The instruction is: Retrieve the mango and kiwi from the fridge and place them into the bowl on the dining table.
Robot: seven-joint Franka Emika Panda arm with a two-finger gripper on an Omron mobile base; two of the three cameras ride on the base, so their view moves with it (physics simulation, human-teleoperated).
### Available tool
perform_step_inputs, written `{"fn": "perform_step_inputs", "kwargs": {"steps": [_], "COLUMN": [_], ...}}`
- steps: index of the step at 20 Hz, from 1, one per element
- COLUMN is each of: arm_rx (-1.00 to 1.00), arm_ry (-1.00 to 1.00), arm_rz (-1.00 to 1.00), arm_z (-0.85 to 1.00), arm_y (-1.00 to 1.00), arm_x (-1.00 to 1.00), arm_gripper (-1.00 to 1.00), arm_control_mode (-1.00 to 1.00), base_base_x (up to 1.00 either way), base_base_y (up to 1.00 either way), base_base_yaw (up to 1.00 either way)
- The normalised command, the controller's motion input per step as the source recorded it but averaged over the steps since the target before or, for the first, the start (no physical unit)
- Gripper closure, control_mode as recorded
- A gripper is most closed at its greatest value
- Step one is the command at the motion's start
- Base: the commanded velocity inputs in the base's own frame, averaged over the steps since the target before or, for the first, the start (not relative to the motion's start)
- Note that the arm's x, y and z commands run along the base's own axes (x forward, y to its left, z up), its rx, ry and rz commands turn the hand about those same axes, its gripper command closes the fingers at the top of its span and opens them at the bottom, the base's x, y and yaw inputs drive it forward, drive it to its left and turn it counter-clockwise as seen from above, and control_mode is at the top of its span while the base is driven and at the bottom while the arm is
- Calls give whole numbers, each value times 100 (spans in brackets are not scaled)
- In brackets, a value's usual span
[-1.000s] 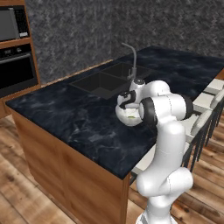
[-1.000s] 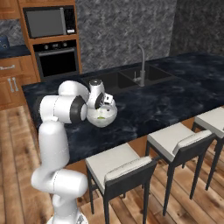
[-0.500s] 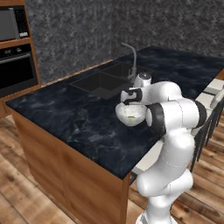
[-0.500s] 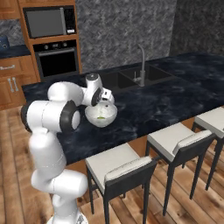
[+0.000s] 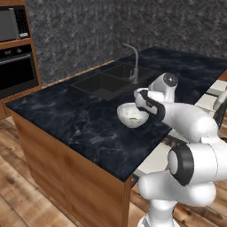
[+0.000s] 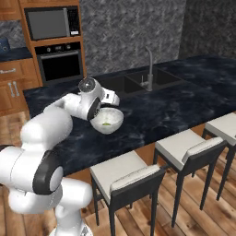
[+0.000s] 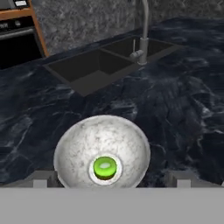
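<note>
**Kiwi in bowl, mango unseen**

Jaws wide apart, holding nothing. Gripper (image 7: pixel 112 183) sits just above the bowl (image 7: pixel 74 144). Between the fingertips, at the bowl's bottom: a green kiwi (image 7: pixel 105 168) half. Bowl rests on the table (image 7: pixel 183 109); beyond it, the sink (image 7: pixel 94 65). No mango visible inside, so that fetch likely remains.

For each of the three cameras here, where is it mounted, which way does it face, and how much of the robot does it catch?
Left base view: behind the arm's left, facing the glossy black marbled dining table; white arm rises lower right, over the small round white bowl.
Right base view: behind the arm's right, facing the same table toward the black built-in oven; arm lower left.
Hand view: on the hand, looking down into the bowl at a green kiwi slice; open claw tips at the bottom.
All share the bowl and the grey sink faucet.
</note>
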Motion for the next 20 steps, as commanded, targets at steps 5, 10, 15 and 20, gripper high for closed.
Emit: {"fn": "perform_step_inputs", "kwargs": {"steps": [5, 10, 15, 20], "arm_rx": [0, 0, 0, -3], "arm_ry": [-31, -21, -3, 0], "arm_rz": [0, 0, 0, 0], "arm_z": [100, 96, 63, 16], "arm_y": [-30, -17, -6, 0], "arm_x": [-100, -100, -100, -100], "arm_gripper": [-100, -100, -100, -100], "arm_control_mode": [-100, -100, -100, -100], "base_base_x": [0, 0, 0, 0], "base_base_y": [0, 0, 0, 0], "base_base_yaw": [0, 0, 0, 0]}}
